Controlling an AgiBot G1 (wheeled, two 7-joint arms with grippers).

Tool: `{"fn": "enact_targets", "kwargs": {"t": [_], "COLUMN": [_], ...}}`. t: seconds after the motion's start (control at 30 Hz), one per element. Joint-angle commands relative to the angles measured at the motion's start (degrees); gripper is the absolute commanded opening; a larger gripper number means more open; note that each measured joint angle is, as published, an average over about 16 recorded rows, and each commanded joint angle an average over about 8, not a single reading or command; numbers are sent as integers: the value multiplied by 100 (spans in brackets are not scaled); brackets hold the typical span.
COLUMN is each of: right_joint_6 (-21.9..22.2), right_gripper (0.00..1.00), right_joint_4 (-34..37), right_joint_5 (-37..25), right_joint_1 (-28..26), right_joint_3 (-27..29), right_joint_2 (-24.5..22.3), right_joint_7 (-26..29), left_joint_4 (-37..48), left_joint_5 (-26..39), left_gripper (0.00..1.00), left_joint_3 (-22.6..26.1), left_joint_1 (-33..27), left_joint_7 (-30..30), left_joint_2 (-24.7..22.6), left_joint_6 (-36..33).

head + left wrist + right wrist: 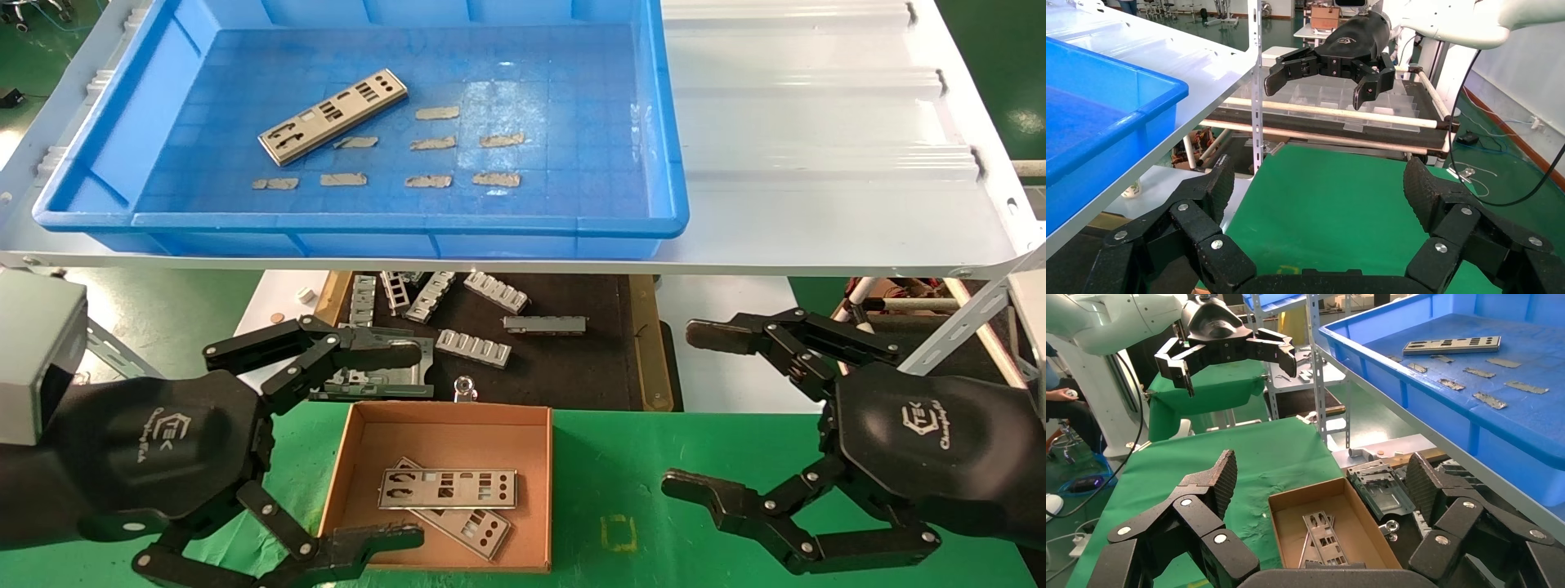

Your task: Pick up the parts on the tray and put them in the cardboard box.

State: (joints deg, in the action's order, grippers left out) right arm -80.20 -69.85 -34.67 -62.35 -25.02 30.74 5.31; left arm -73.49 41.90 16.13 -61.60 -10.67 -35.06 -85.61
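One silver part [333, 112] lies at an angle on the floor of the blue tray [409, 222], up on the white shelf; it also shows in the right wrist view [1451, 345]. Two more parts [448, 488] lie crossed in the cardboard box [441, 437] on the green mat below. My left gripper [413, 445] is open over the box's left side, holding nothing. My right gripper [686, 411] hangs open and empty to the right of the box. The right wrist view looks down on the box [1288, 530] and its two plates [1321, 536].
Several beige tape patches [436, 113] dot the tray floor. Ribbed grey brackets [474, 347] and a metal frame [372, 380] lie on a dark mat under the shelf [817, 163], just behind the box. Green mat [637, 490] spreads right of the box.
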Motion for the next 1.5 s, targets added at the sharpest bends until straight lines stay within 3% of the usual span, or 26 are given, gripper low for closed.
{"fn": "enact_targets", "kwargs": {"t": [0.03, 1.5], "right_joint_6": [0, 0], "right_gripper": [100, 100], "right_joint_4": [0, 0], "right_joint_5": [0, 0], "right_joint_1": [0, 0], "right_joint_3": [0, 0], "right_joint_2": [0, 0], "right_joint_7": [0, 0], "left_joint_4": [0, 0], "left_joint_5": [0, 0], "left_gripper": [100, 100], "left_joint_3": [0, 0], "left_joint_1": [0, 0], "left_joint_7": [0, 0], "left_joint_2": [0, 0], "left_joint_6": [0, 0]}}
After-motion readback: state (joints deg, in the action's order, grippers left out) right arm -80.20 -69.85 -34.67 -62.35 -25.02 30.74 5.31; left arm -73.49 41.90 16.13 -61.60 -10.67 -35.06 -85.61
